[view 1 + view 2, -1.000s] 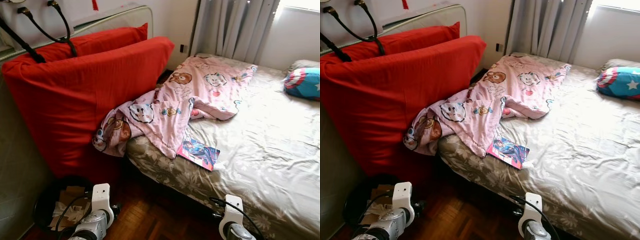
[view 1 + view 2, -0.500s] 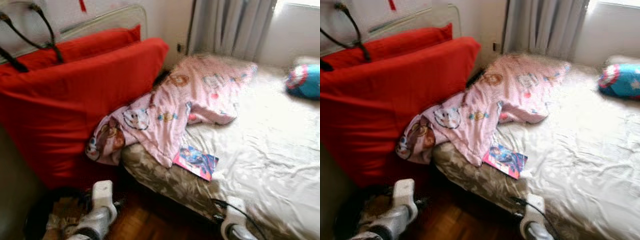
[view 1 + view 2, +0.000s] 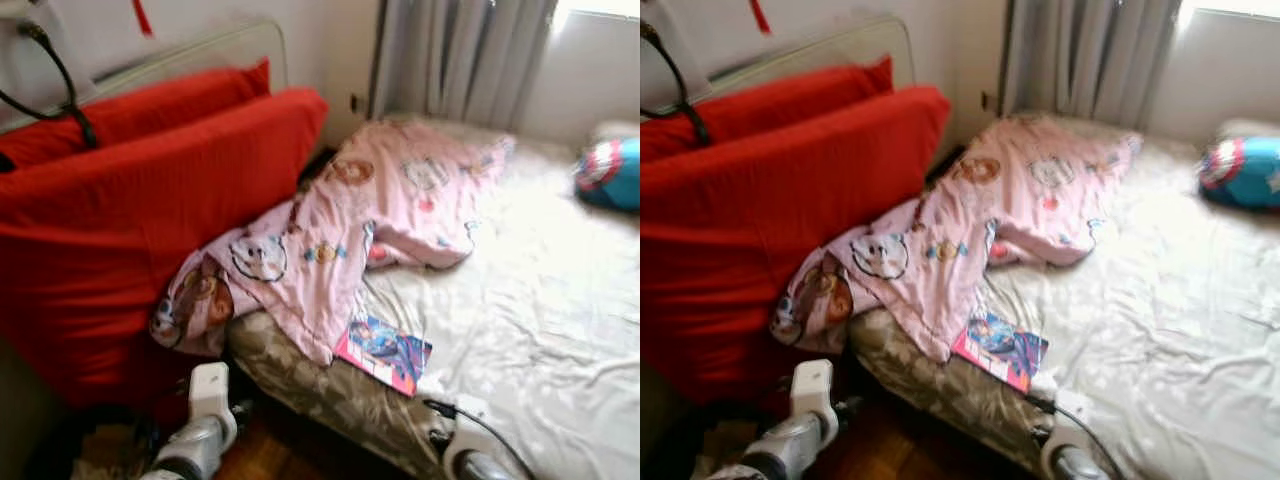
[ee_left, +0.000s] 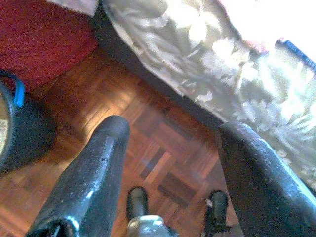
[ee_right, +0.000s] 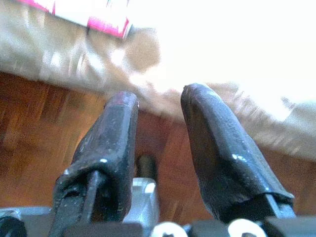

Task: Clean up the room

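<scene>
Nearest to us is dark parquet floor (image 4: 148, 148), with a dark bin (image 4: 19, 133) (blue at its rim) standing by the red cushions (image 3: 150, 190). Our left gripper (image 4: 170, 133) hangs low over this floor beside the bed (image 3: 540, 300), fingers spread wide and holding nothing. Our right gripper (image 5: 158, 101) hangs at the bed's edge, its fingers a little apart and also empty. The bed's cover is a shiny, creased floral fabric in grey-beige. A thin book (image 3: 384, 352) with a pink border lies flat near that edge, partly under a crumpled pink blanket (image 3: 350, 230) printed with cartoon faces, which spills off the mattress against the cushions. Farther off, a blue pillow (image 3: 610, 172) lies near grey curtains (image 3: 460, 55) and a bright window.
</scene>
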{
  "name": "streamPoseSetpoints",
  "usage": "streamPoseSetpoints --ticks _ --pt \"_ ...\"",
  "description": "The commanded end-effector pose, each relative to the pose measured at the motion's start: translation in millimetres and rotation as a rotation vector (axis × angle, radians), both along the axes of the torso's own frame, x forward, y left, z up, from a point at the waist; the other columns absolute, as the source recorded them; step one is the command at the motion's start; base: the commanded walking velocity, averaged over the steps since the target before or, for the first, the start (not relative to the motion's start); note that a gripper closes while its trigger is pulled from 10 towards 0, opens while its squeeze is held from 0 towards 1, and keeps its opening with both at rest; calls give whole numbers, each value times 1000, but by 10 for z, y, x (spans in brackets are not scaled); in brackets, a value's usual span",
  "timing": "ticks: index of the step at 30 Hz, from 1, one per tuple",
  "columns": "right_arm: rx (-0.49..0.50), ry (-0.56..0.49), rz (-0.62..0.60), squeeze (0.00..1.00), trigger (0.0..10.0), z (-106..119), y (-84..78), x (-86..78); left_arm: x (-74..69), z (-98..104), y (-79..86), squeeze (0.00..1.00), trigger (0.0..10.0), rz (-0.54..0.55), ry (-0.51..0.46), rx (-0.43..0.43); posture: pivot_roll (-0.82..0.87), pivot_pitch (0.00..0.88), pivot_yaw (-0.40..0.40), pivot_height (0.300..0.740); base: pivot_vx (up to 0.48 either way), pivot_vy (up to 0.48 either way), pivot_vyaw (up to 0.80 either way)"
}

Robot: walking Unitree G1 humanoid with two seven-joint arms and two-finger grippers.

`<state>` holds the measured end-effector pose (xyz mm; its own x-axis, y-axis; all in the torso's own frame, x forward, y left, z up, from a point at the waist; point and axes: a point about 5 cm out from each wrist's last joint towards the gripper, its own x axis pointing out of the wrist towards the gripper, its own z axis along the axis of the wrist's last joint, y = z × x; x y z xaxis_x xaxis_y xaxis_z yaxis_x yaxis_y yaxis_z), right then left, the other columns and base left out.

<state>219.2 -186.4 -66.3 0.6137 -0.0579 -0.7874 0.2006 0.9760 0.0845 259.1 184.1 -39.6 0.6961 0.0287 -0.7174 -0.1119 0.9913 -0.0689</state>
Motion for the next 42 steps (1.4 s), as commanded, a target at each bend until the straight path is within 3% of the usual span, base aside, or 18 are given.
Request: streamPoseSetpoints --ticks 1,10,16,20,25,30,31,32,35,38,42 --pt "15 -8 37 0 10000 8 116 35 -18 3 116 0 10000 21 8 24 -10 0 -29 740 322 0 0" --pt "15 -97 166 0 10000 73 147 111 23 43 98 0 10000 -7 -60 15 -19 0 -33 740 72 0 0" --pt "46 -141 51 0 10000 70 122 88 18 47 76 0 10000 -14 -95 -8 -31 0 -27 740 0 0 0" --pt "13 -137 54 0 10000 59 94 65 -8 24 71 0 10000 -20 -81 7 -31 0 -28 740 0 0 0" --pt "29 -226 0 0 10000 100 78 83 -1 49 74 0 10000 21 -147 -18 -42 0 -26 740 0 0 0" --pt "36 -322 -20 0 10000 145 72 84 -4 92 95 0 10000 83 -256 -47 -55 0 -24 740 0 0 0" --pt "42 -337 -27 0 10000 145 73 70 135 253 150 0 10000 61 -362 -29 -60 0 -23 740 0 0 0" --pt "42 -337 -27 0 10000 145 73 70 135 253 150 0 10000 61 -362 -29 -60 0 -23 740 0 0 0" --pt "37 -347 -7 0 10000 134 81 37 350 552 227 0 10000 26 -537 0 -71 0 -18 740 0 0 0" --pt "25 -342 12 0 10000 107 83 -18 323 598 234 0 10000 22 -608 33 -74 0 -18 740 0 0 0" --pt "21 -333 18 0 10000 69 77 -95 219 544 196 0 10000 -10 -631 51 -71 0 -20 740 0 0 0"
